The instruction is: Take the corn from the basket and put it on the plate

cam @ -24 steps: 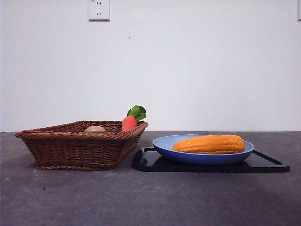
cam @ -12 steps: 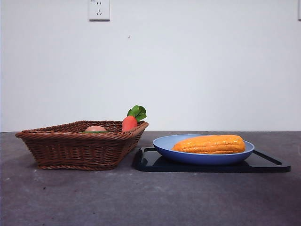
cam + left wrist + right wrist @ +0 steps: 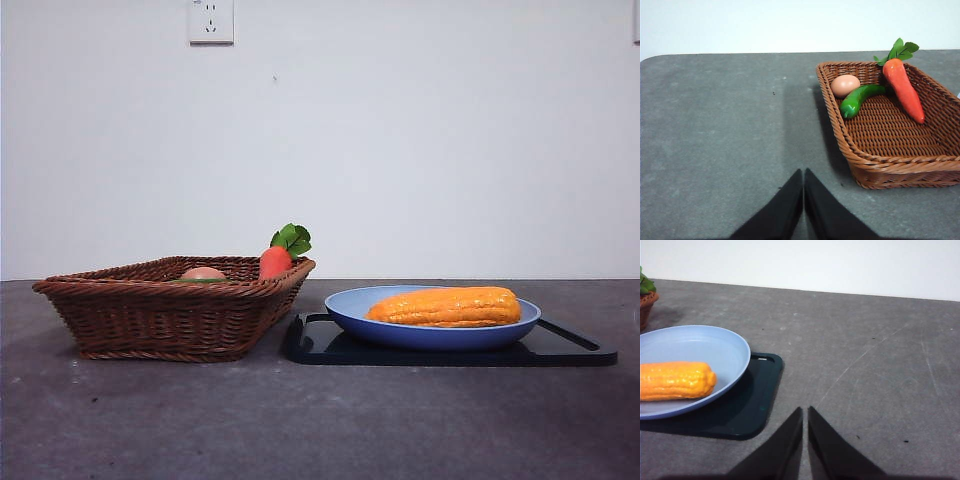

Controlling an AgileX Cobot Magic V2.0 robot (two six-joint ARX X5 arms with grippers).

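The orange-yellow corn [image 3: 445, 306] lies lengthwise in the light-blue plate [image 3: 350, 305]; the right wrist view shows its blunt end [image 3: 677, 381] resting on the plate [image 3: 710, 345]. The brown wicker basket [image 3: 160, 315] stands to the left of the plate, and its rim [image 3: 840, 137] holds no corn. My left gripper [image 3: 803, 175] is shut, over bare table beside the basket. My right gripper [image 3: 805, 412] is shut too, over the table beside the tray and apart from the plate. Neither arm appears in the front view.
A flat black tray [image 3: 560, 348] lies under the plate [image 3: 757, 395]. In the basket sit a red-orange carrot with green leaves [image 3: 904, 87], a green pepper [image 3: 860, 98] and a small peach-coloured round item [image 3: 845, 85]. A wall socket [image 3: 211, 20] hangs on the white wall.
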